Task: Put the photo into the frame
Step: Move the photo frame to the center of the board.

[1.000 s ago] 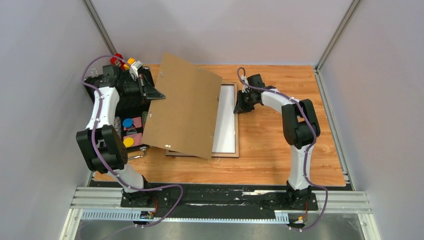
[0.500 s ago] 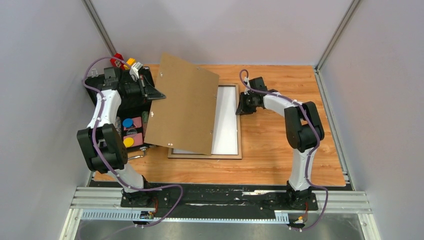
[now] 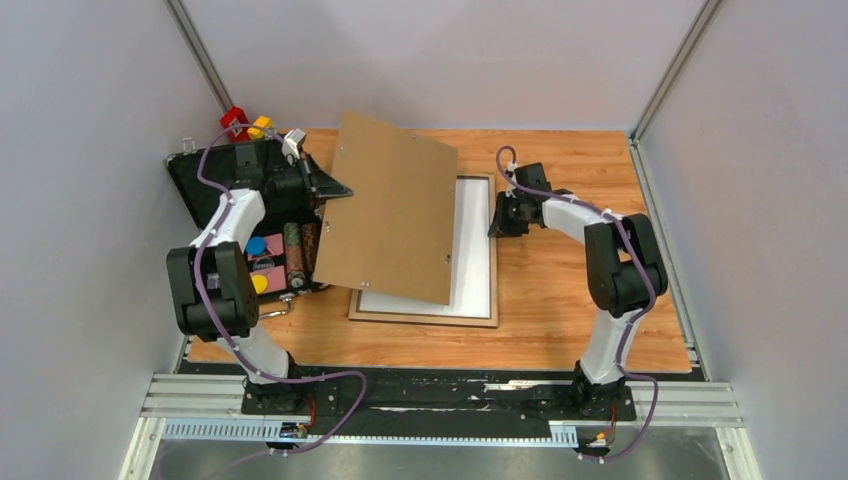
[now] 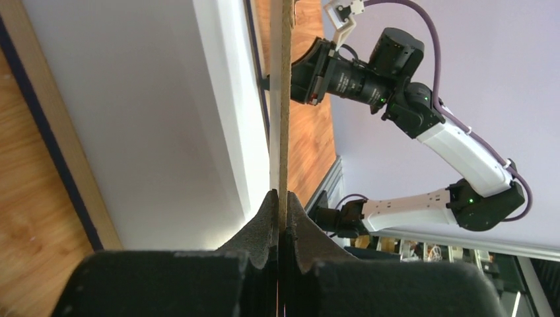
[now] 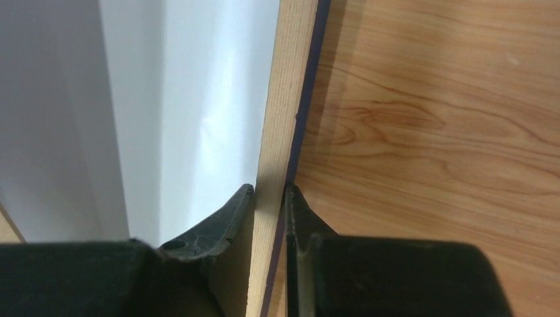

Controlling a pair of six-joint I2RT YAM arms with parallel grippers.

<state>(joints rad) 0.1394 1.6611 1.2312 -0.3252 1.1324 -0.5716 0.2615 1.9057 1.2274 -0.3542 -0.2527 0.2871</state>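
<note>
From above, the frame (image 3: 430, 321) lies flat mid-table, back up, a white sheet (image 3: 470, 250) inside. Left wrist: the left gripper (image 4: 280, 198) pinches the thin, stiff board (image 4: 284, 99) by its edge. Right wrist: the right gripper (image 5: 269, 193) nips the frame's narrow rail, probably the safest hold, since the frame looks rigid but the pane breakable.

one frame (image 3: 430, 320), one backing panel (image 3: 390, 215), one case (image 3: 192, 178)
</note>
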